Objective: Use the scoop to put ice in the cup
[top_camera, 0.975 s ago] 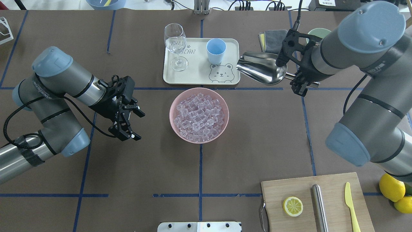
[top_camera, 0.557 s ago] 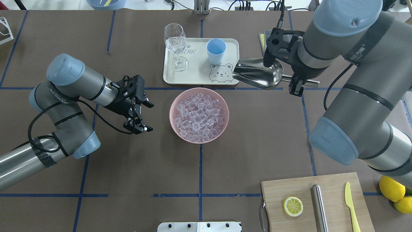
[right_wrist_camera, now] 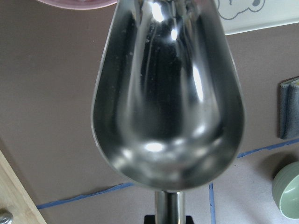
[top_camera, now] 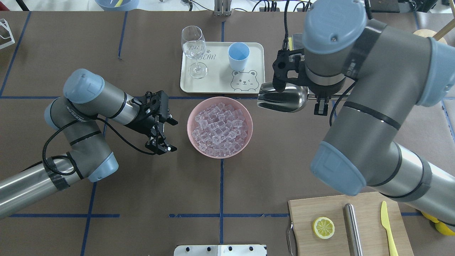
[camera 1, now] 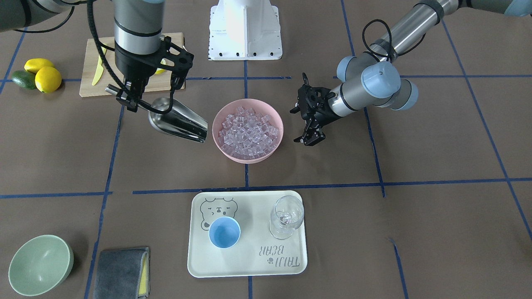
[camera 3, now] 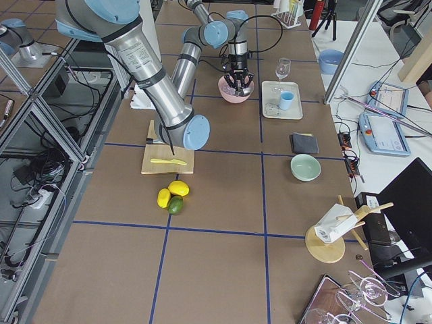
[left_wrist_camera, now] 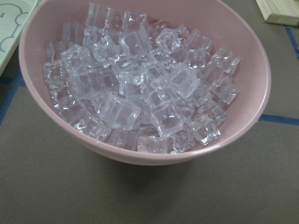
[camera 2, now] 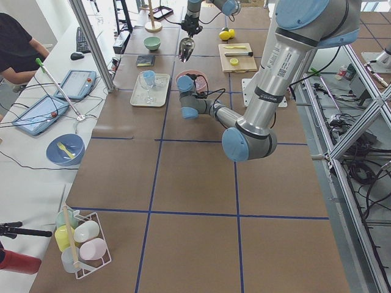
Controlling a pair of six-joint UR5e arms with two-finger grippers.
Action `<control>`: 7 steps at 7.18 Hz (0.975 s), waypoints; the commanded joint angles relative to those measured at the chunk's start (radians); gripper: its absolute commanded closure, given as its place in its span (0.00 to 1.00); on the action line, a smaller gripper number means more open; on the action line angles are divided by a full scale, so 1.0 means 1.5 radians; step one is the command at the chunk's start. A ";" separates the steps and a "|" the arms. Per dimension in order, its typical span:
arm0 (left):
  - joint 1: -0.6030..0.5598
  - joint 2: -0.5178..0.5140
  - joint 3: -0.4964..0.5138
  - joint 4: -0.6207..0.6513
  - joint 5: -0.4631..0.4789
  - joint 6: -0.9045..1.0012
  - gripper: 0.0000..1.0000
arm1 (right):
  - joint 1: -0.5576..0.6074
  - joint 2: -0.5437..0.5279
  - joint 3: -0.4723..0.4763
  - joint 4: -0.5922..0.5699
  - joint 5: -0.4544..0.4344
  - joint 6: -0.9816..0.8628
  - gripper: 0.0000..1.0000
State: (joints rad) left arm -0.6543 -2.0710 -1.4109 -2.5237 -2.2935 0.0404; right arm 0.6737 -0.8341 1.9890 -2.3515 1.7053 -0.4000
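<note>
The ice [top_camera: 219, 126] is piled in a pink bowl [top_camera: 189, 124] at the table's middle, and it fills the left wrist view [left_wrist_camera: 140, 93]. My right gripper [top_camera: 318, 103] is shut on the handle of the scoop [top_camera: 282, 97]. The scoop hangs just right of the bowl with its mouth toward the bowl. Its trough is empty in the right wrist view [right_wrist_camera: 168, 93]. The light-blue cup [top_camera: 238, 56] stands upright on a cream tray [top_camera: 217, 85] beyond the bowl. Left of the bowl, my left gripper [top_camera: 174, 136] is open and holds nothing.
A wine glass [top_camera: 193, 46] shares the tray. The wooden board [top_camera: 369, 220] near the robot carries a lemon slice [top_camera: 323, 227], a steel tube [top_camera: 353, 227] and a yellow knife [top_camera: 387, 227]. A green bowl [camera 1: 39, 263] and grey cloth [camera 1: 120, 272] lie at the far side.
My right arm has carried the scoop from beside the tray toward the robot, to the pink bowl's right side. My left gripper has moved closer to the bowl, still open.
</note>
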 commanded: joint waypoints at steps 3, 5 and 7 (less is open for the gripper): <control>0.003 -0.025 0.033 -0.005 0.000 -0.011 0.00 | -0.026 0.063 -0.026 -0.061 -0.018 -0.023 1.00; 0.006 -0.030 0.035 -0.005 0.001 -0.011 0.00 | -0.061 0.129 -0.091 -0.115 -0.082 -0.024 1.00; 0.009 -0.031 0.040 -0.015 0.001 -0.012 0.00 | -0.074 0.159 -0.145 -0.118 -0.093 -0.024 1.00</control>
State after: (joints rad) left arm -0.6453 -2.1154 -1.3556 -2.5351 -2.2925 0.0242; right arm 0.5775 -0.6266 1.8230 -2.5214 1.5816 -0.4355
